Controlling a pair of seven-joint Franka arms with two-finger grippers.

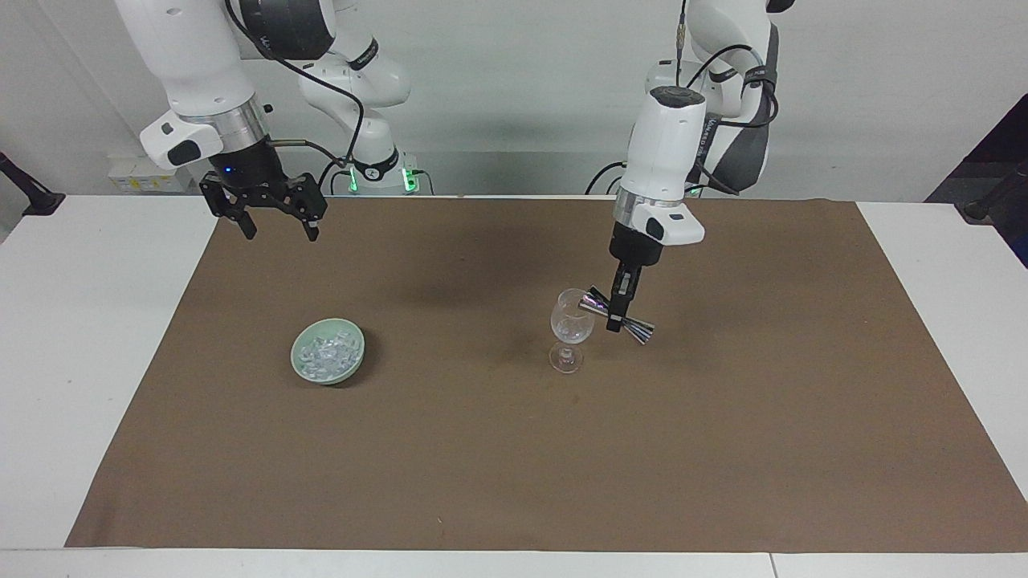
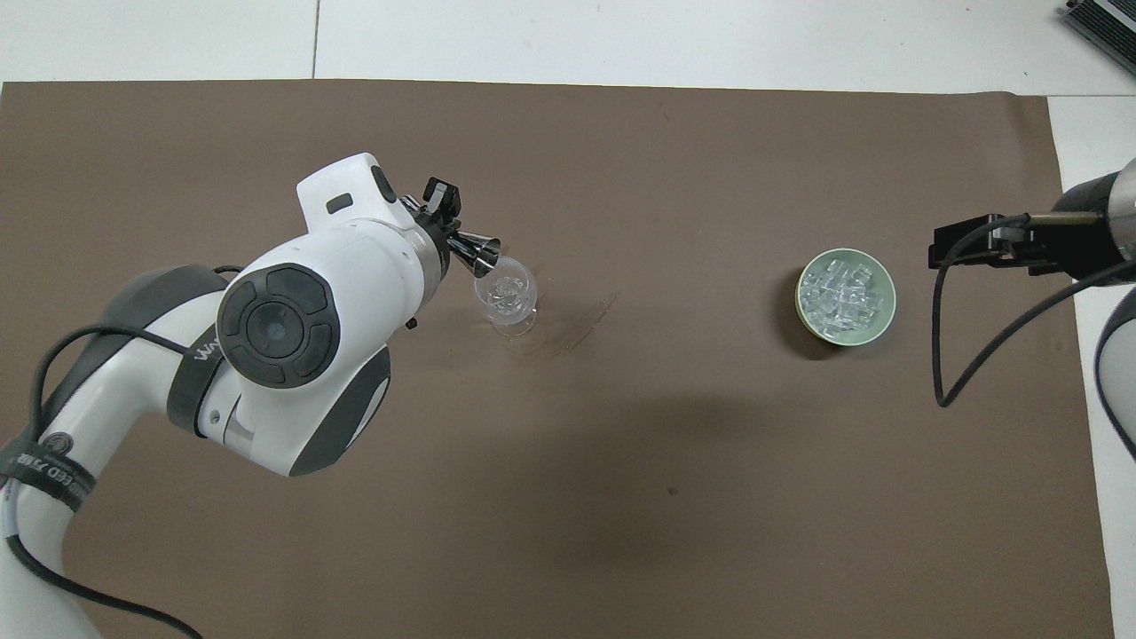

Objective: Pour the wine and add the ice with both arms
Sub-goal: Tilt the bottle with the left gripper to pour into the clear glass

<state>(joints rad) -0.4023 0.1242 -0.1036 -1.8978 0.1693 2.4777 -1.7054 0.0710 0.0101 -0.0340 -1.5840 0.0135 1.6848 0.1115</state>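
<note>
Ice (image 1: 327, 352) in dish, apart from right tool (image 1: 272, 227)

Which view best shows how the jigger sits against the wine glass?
The facing view: the jigger shows whole, tilted, one end at the wine glass rim, held by the left end effector. Overhead, the left arm hides all but one cone.

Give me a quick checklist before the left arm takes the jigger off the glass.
1. Left gripper shut on jigger: ok.
2. Jigger mouth at glass rim: ok.
3. Glass upright on mat: ok.
4. Jigger emptied: cannot tell.
5. Right gripper open, waiting over the mat edge, clear of dish: ok.
6. Ice in dish: ok.
</note>
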